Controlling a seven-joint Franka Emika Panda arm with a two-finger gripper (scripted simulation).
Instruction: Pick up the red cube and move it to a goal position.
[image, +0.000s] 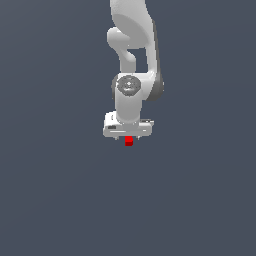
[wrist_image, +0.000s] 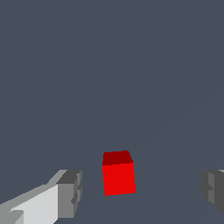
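The red cube (image: 129, 141) is a tiny bright red block that shows just below the white gripper's body in the exterior view. In the wrist view the red cube (wrist_image: 118, 173) lies between my two grey fingertips, nearer to one fingertip (wrist_image: 70, 194) than to the other (wrist_image: 214, 191), with a gap on each side. My gripper (wrist_image: 142, 192) is open and touches nothing. In the exterior view the gripper (image: 128, 136) points straight down over the cube, and its fingertips show just below its body.
A plain dark grey-blue surface (image: 60, 190) fills both views. The white arm (image: 132, 40) rises above the gripper toward the exterior view's top. No other objects are in view.
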